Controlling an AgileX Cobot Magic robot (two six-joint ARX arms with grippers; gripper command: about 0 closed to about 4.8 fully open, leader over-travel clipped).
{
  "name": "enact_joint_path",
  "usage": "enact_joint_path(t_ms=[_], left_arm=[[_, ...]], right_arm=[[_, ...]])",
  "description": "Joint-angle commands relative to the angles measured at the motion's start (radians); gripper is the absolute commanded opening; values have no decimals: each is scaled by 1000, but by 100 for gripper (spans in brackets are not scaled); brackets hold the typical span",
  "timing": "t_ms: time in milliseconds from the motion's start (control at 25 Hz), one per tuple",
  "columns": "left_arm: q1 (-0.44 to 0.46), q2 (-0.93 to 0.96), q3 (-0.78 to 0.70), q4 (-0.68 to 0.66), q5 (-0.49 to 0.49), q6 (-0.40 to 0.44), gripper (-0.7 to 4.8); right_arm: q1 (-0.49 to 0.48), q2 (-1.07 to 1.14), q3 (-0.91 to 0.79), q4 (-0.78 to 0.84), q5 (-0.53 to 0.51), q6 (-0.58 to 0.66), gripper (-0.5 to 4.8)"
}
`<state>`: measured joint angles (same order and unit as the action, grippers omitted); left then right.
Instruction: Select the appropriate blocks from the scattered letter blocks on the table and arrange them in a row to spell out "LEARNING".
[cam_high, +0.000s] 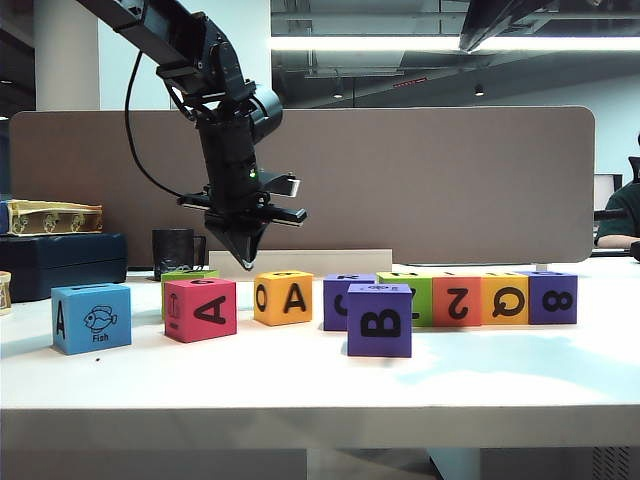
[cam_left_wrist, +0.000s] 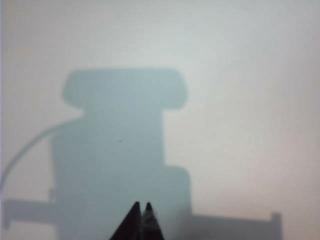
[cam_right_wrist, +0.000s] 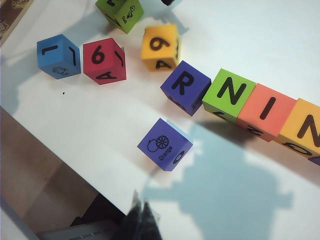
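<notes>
Nearest the front edge of the plain white tabletop (cam_high: 300, 385) stood one purple matte cube marked B (cam_high: 379, 319), apart from the rest. Behind it ran a row touching side to side: a purple R block (cam_right_wrist: 185, 87), a green N block (cam_right_wrist: 229, 95), a red-pink I block (cam_right_wrist: 263, 112), a yellow-orange N block (cam_right_wrist: 301, 129) and a further purple block (cam_high: 552, 297) at the right end. Toward the left edge sat four loose cubes: blue (cam_high: 91, 318), red-pink (cam_high: 200, 309), yellow-orange (cam_high: 283, 297) and, further back, green (cam_high: 188, 275). That made ten blocks counted in all.

They looked light, stiff and dull-surfaced, so probably easy to pinch; I judged two opposite flat sides the best hold.

The left gripper (cam_high: 243, 243) hung above the table between the loose red-pink and yellow-orange cubes, fingertips together, holding nothing. The right gripper (cam_right_wrist: 141, 212) sat over the front edge, its tips together and empty.
</notes>
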<state>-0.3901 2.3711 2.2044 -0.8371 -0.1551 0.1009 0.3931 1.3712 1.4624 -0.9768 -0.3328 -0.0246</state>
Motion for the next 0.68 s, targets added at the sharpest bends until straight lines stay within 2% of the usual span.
enact_joint_path(t_ms=[40, 160, 280, 561, 681], left_arm=[[2, -12, 3, -17, 23, 4, -6], [1, -31, 4, -77, 93, 5, -6], [-10, -60, 4, -139, 226, 8, -6], [-38, -97, 2, -267, 268, 19, -6], [-38, -93, 2, -274, 268, 19, -6]], right_arm=[[1, -5, 5, 12, 1, -3, -1], [1, -5, 5, 18, 1, -3, -1], [1, -4, 5, 22, 2, -3, -1], [1, -4, 5, 47, 1, -3, -1], [1, -4, 5, 47, 1, -3, -1]])
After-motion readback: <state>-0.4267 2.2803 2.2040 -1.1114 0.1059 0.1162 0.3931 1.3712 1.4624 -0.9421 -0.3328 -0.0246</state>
